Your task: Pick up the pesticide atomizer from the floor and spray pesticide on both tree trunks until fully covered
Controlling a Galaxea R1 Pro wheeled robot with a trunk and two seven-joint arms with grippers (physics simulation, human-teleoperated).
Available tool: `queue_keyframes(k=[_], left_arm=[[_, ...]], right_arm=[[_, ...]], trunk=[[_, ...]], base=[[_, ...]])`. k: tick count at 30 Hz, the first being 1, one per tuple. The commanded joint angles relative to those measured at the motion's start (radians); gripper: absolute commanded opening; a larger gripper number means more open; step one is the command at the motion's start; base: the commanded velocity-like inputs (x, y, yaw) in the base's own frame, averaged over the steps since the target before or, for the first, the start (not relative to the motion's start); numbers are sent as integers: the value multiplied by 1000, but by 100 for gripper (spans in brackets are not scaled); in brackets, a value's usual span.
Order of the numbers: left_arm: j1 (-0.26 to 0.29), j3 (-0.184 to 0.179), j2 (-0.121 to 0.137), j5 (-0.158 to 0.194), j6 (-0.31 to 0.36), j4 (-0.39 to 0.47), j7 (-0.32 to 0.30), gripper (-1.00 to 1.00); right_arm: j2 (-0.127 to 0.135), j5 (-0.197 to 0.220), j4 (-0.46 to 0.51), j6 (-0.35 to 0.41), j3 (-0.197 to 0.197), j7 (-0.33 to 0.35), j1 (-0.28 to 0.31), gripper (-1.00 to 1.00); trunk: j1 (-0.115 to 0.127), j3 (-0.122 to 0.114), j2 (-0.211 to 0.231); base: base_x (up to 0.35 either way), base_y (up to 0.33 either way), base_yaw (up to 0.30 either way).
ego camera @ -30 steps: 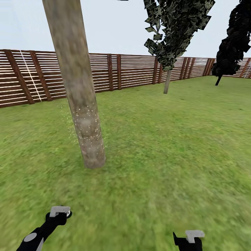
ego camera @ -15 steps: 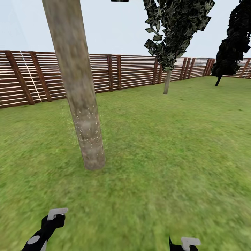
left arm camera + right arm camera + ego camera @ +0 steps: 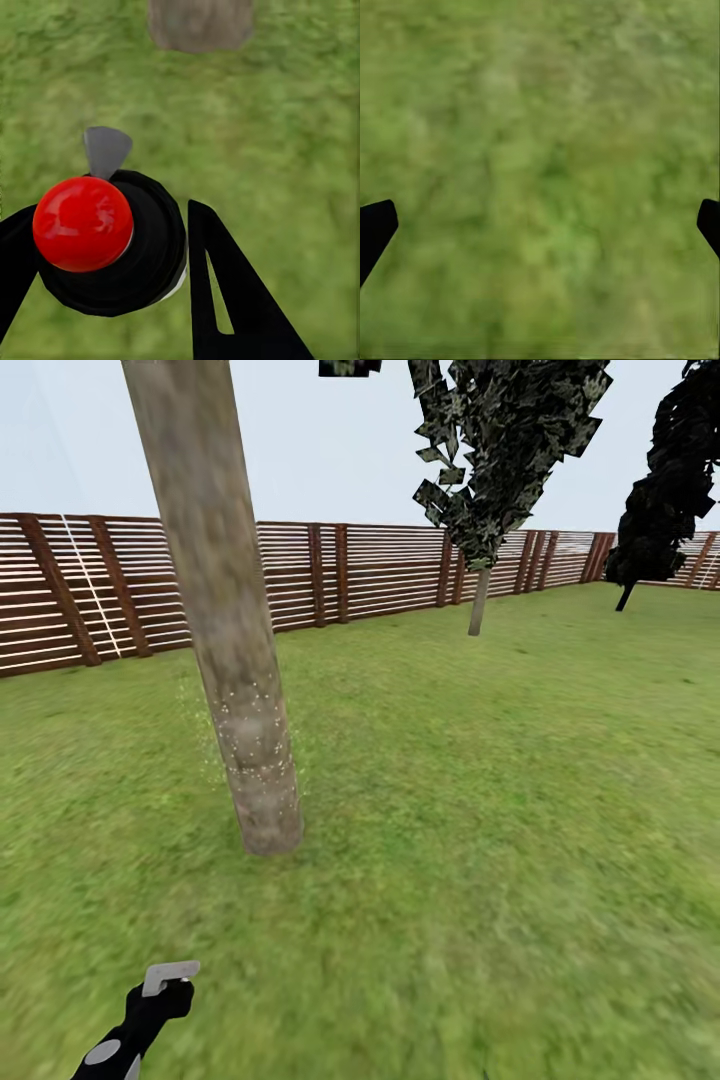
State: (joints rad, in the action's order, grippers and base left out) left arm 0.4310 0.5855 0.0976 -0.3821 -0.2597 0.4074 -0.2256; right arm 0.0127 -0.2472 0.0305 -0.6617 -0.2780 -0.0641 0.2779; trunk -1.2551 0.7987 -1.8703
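There is one thick tree trunk (image 3: 225, 630) close by on the grass (image 3: 480, 790). Two thin trees with dark leaves stand farther back, one (image 3: 500, 450) by the fence (image 3: 360, 570) and one (image 3: 665, 480) far off. There is one long fence. One spray bottle (image 3: 112, 240) sits between two black fingers (image 3: 225, 292).

Three views over the lawn.
From our head we face the tree trunk (image 3: 240, 690); our left wrist, low, shares its base (image 3: 199, 24); right wrist faces grass (image 3: 540, 165).
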Motion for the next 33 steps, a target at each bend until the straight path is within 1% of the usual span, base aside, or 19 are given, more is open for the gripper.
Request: queue_keyframes(k=[1,2,7,10,33], left_arm=[[0,0,0,0,0,0,0,-100],[0,-1,-1,0,-1,-1,0,-100],[0,-1,-1,0,-6,1,-9,-100],[0,-1,-1,0,-4,1,-9,-100],[0,-1,-1,0,-13,9,-14,-100]], right_arm=[[-2,0,0,0,0,0,-9,100],[-3,0,0,0,0,-1,-14,100],[-1,2,0,1,0,-4,-19,100],[-5,2,-1,2,0,-3,-19,100],[-5,2,-1,2,0,-3,-20,100]], trunk=[[4,-3,7],[8,-7,14],[8,-7,14],[8,-7,14],[8,-7,14]], base=[[0,0,0],[0,0,0],[0,0,0],[0,0,0],[0,0,0]])
